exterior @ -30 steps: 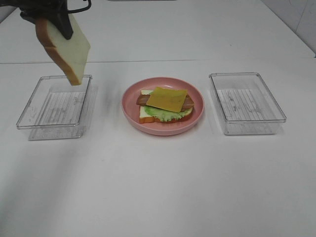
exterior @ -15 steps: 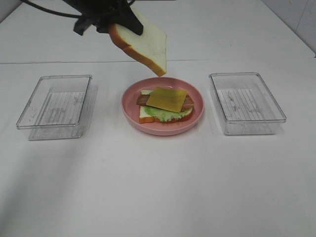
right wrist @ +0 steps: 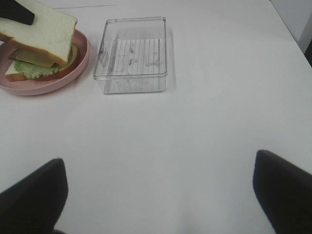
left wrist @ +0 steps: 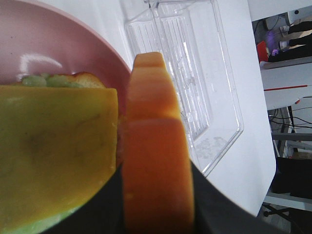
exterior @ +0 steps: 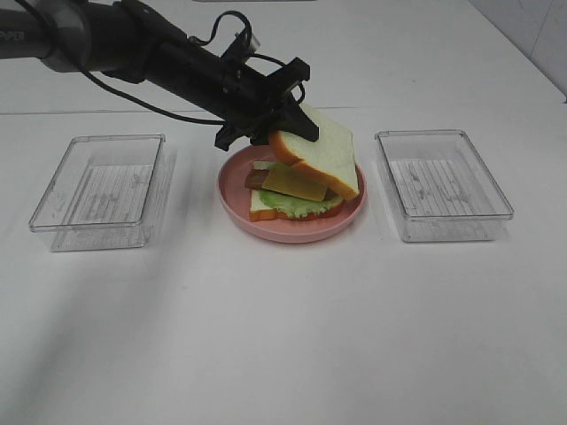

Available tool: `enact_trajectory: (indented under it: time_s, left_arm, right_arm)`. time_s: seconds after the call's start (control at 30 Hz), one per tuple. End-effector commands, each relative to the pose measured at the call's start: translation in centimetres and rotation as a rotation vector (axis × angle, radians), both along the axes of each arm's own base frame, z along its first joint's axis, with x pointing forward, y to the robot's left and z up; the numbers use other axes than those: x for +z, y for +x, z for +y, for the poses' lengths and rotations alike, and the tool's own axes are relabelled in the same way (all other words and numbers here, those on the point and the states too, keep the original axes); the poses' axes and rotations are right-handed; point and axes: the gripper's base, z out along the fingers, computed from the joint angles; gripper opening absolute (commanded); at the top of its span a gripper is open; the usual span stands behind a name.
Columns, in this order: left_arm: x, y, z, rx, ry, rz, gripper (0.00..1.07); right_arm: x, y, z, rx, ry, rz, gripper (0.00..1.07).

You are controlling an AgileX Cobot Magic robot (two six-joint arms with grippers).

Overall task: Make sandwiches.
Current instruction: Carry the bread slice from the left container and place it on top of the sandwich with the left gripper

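White table (exterior: 283, 336) near edge is bare in the exterior high view.

Mid table, three items in a row, apart from each other: clear rectangular plastic container (exterior: 99, 189) on the left, round pink plate (exterior: 292, 226) in the centre, second clear rectangular plastic container (exterior: 441, 183) on the right. Both containers sit upright.

On the pink plate: bottom white bread slice with orange-brown crust (exterior: 260, 206), round green lettuce leaf (exterior: 297, 206) on it, reddish-brown bacon strips (exterior: 254, 178) above that, square yellow cheese slice (exterior: 292, 183) on top.

Left gripper (exterior: 282, 124), black, reaches across from far left and sits just over the far side of the plate. Jaws closed narrow on the top white bread slice with orange-brown crust (exterior: 321, 150), clamped at its far upper edge. Slice is tilted, high at the gripper end, low edge down toward the right side of the stack, over the cheese slice. Can't tell if the low edge touches the cheese or hangs just above it.

Left wrist view: crust edge (left wrist: 156, 146) of the held slice runs straight between the dark jaws, cheese slice (left wrist: 53, 146) close beside it, plate rim (left wrist: 73, 34) and the right-hand container (left wrist: 195, 83) beyond.

Right gripper (right wrist: 161, 195): only two dark fingertips (right wrist: 34, 195) show at the frame corners of the right wrist view, set wide apart, holding nothing, above bare table near the right container (right wrist: 132, 53).
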Motion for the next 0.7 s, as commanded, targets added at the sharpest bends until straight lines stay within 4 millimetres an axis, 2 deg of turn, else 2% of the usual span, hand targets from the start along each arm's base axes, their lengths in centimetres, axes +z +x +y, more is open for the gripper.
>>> enact_trajectory:
  time_s: [0.03, 0.57, 0.6, 0.63, 0.67, 0.7]
  left_arm:
    - [-0.2, 0.1, -0.4, 0.018, -0.017, -0.007, 0.00]
    - [-1.5, 0.3, 0.5, 0.055, 0.071, 0.044, 0.00]
    - [-1.6, 0.3, 0.5, 0.056, 0.075, 0.048, 0.01]
    - [-1.7, 0.3, 0.6, 0.057, 0.090, 0.052, 0.10]
    - [-1.7, 0.3, 0.6, 0.057, 0.090, 0.052, 0.10]
    - [-1.7, 0.3, 0.7, 0.051, 0.104, 0.045, 0.23]
  right_arm:
    - [0.0, -0.2, 0.0, -0.002, 0.002, -0.028, 0.96]
    - [0.0, -0.2, 0.0, -0.002, 0.002, -0.028, 0.96]
    - [0.0, -0.2, 0.0, -0.002, 0.002, -0.028, 0.96]
    - [0.0, -0.2, 0.0, -0.002, 0.002, -0.028, 0.96]
    - [0.0, -0.2, 0.0, -0.002, 0.002, -0.028, 0.96]
    - [0.0, -0.2, 0.0, -0.002, 0.002, -0.028, 0.96]
